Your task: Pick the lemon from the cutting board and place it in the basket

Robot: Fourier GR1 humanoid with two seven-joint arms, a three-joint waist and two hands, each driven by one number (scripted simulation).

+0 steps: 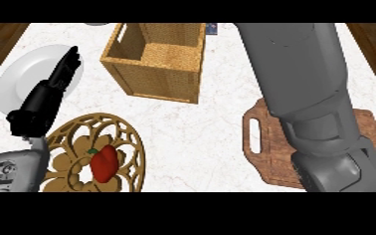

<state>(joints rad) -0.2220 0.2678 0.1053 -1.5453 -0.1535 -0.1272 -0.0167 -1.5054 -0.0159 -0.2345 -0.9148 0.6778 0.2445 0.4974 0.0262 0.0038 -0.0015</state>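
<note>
On lower-left trivet [73, 129], red pepper [104, 163]; basket [158, 82] behind, cutting board [272, 154] right

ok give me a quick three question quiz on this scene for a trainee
1. True or false: the lemon is in plain view on the cutting board.
2. What lies on the wooden trivet? a) lemon b) red pepper c) spoon
3. Fill in: the left hand shows with straight fingers over the white ____.

Key: 1 false, no lemon shows and the right forearm covers much of the board; 2 b, the red pepper; 3 plate.
</note>
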